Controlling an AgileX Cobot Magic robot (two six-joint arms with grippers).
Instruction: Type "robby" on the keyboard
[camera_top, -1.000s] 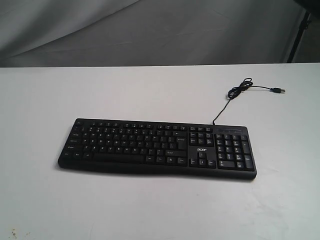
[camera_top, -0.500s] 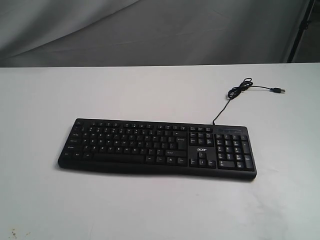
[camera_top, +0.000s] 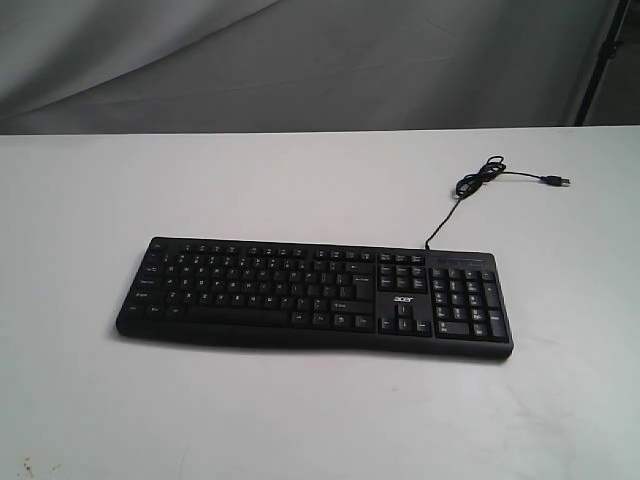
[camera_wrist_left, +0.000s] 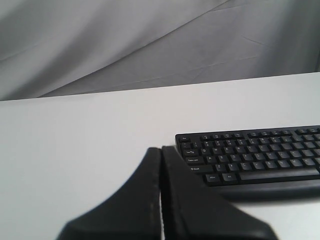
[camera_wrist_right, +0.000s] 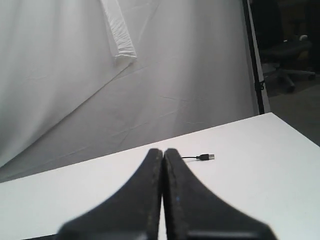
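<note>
The black keyboard (camera_top: 315, 295) with a number pad and white "acer" logo lies flat in the middle of the white table (camera_top: 300, 180). Its thin cable (camera_top: 480, 180) loops off behind the number pad to a USB plug (camera_top: 556, 181). Neither arm shows in the exterior view. In the left wrist view my left gripper (camera_wrist_left: 161, 150) is shut, empty, short of the keyboard's (camera_wrist_left: 255, 155) left end. My right gripper (camera_wrist_right: 163, 151) is shut too, holding nothing, with the USB plug (camera_wrist_right: 205, 157) on the table beyond its tips.
A grey cloth backdrop (camera_top: 300, 60) hangs behind the table. A dark stand (camera_top: 600, 60) rises at the far right, and an office chair (camera_wrist_right: 285, 55) shows past the table's right end in the right wrist view.
</note>
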